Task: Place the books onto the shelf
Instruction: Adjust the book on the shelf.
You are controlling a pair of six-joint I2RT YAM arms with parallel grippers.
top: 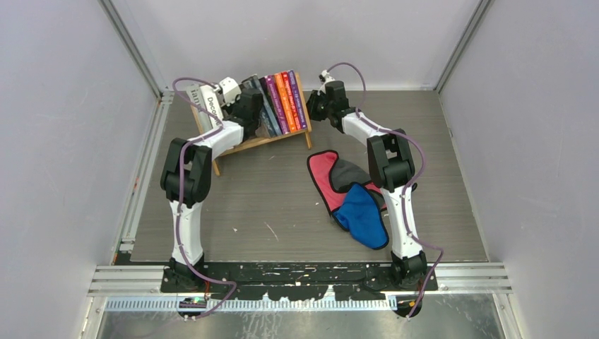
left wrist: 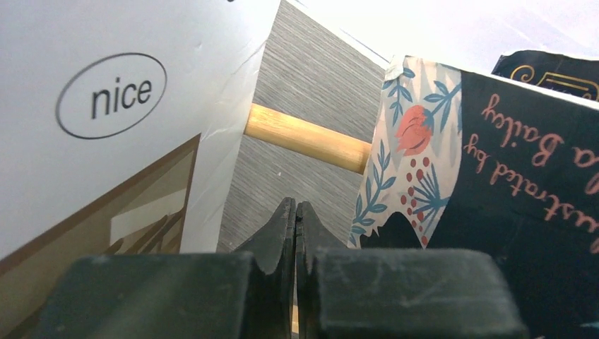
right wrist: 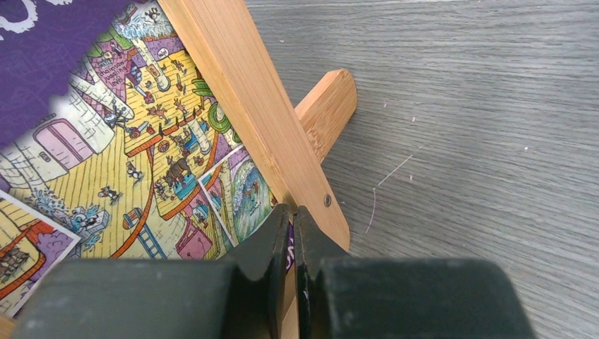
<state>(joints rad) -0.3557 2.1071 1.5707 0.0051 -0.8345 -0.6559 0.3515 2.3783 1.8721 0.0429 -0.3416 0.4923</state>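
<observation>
the books (top: 282, 101) are seen standing in the small light-wood slatted rack (top: 268, 140) at the far side of the grey table (top: 268, 205). a row of purple, orange and dark paperbacks is packed at the rack's right end. the big white-and-brown "decorate" book (top: 207, 106) is leaned at the left end. no loose book is seen on the table, so the loading looks done and the step in hand is judged to be tidying the row.

the left gripper (left wrist: 295, 226) is pushed into the gap between the white-and-brown book and the dark pink-floral paperback (left wrist: 424, 134). its fingers are pressed fully together and nothing is held. a round wooden slat (left wrist: 307, 138) of the rack is seen just beyond the tips.

the right gripper (right wrist: 293, 236) is set low at the rack's right end piece (right wrist: 247, 99), beside the purple cartoon-cover book (right wrist: 127, 155). its fingers are closed to a hairline slot and nothing is seen clamped. contact with the wood cannot be told.

the next move is judged to call for a gentle sideways nudge to close the gap, with the right end braced so the rack is not slid or tipped. otherwise both arms are to be lifted straight out without catching a cover.

red (top: 319, 176), grey (top: 346, 171) and blue (top: 362, 215) cloth pieces are heaped well apart from the rack, near the right arm.
</observation>
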